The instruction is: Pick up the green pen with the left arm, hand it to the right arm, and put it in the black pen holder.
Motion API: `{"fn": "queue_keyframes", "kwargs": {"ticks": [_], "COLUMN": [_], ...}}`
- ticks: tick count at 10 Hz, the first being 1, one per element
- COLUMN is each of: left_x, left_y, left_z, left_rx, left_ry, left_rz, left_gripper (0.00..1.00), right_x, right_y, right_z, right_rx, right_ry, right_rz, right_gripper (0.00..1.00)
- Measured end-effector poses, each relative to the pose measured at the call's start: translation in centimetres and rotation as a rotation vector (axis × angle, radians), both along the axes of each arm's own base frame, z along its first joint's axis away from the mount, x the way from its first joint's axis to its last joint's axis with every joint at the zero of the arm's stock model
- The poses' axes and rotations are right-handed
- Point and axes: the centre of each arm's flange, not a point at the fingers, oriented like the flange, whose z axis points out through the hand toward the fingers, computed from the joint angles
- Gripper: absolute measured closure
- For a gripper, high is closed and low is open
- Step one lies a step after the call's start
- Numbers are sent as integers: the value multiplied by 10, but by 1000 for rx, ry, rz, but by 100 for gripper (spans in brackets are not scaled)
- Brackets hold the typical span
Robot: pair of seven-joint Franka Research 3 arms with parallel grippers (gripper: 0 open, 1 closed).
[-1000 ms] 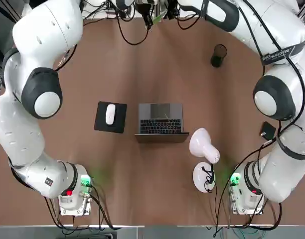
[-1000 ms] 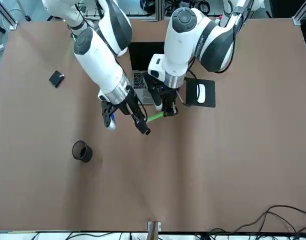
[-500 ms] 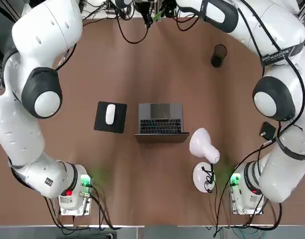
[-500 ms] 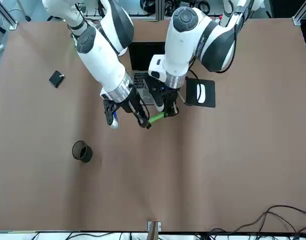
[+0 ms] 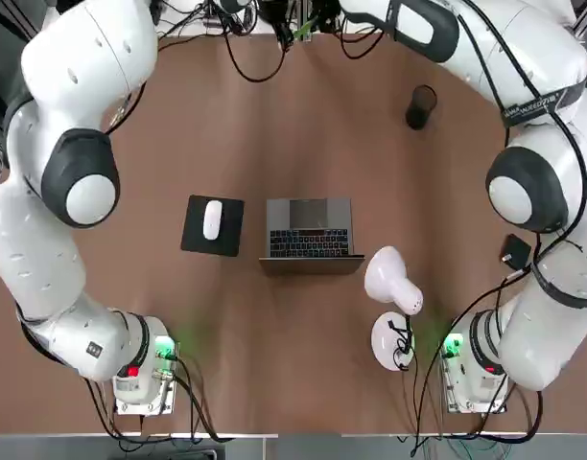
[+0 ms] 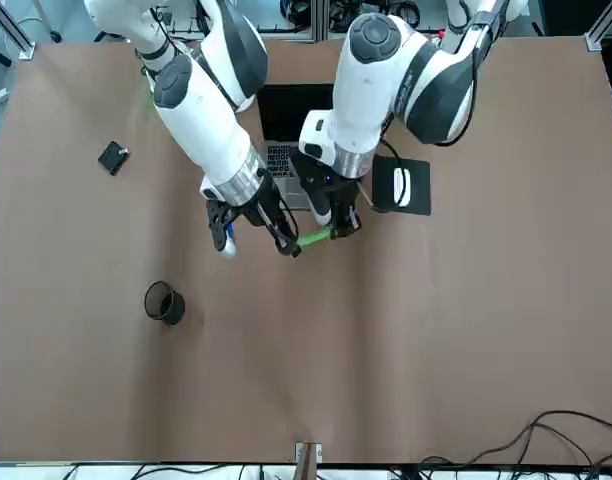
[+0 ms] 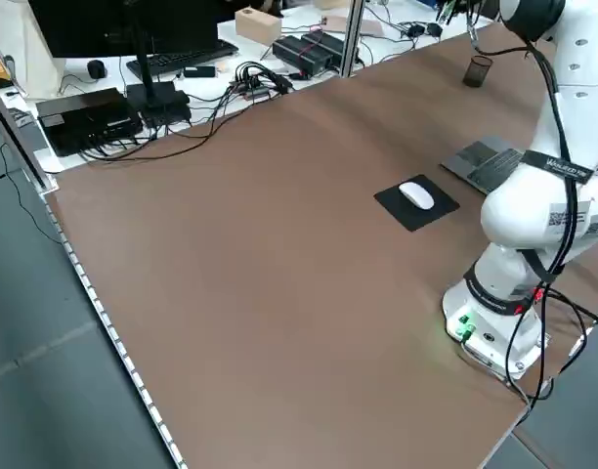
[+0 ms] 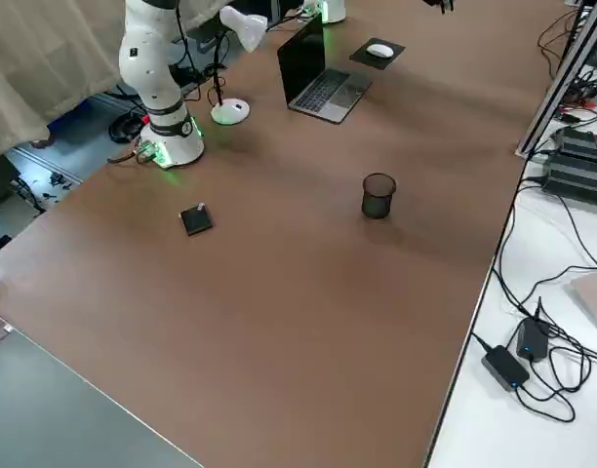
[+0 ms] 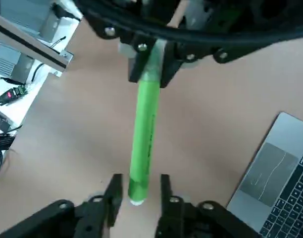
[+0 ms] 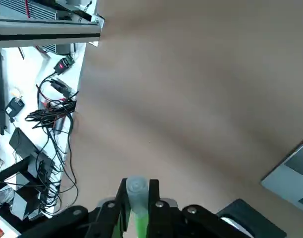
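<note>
Where a second ago the right gripper (image 6: 289,245) stood open short of the green pen (image 6: 315,237), it now clamps the pen's far end above the table; the left gripper (image 6: 338,222) has slackened, its fingers (image 9: 114,191) flanking the near end with slight gaps; the black pen holder (image 6: 164,302) stands well apart; overhead, both grippers and pen are largely cut off.
</note>
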Motion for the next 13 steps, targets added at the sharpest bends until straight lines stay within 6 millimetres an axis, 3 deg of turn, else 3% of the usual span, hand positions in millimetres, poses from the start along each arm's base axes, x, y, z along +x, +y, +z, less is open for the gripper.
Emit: {"fn": "queue_keyframes", "kwargs": {"ticks": [2,4,7,11,13], "left_x": [0,10,5,5,17], "left_y": [1,26,78,183,231], "left_z": [6,15,43,91,93], "left_rx": [-20,-30,36,106,106], "left_ry": [6,55,161,233,254], "left_rz": [30,92,323,607,733], "left_gripper": [24,1,0,0,0], "right_x": [13,32,65,98,106], "right_y": [-19,-51,-126,-248,-288], "right_z": [1,-1,-10,-23,-30], "right_rx": [-39,-122,-252,-326,-349], "right_ry": [-69,-175,-271,-391,-506], "right_rz": [97,304,629,1051,1256], "right_gripper": [82,82,82,82,82]}}
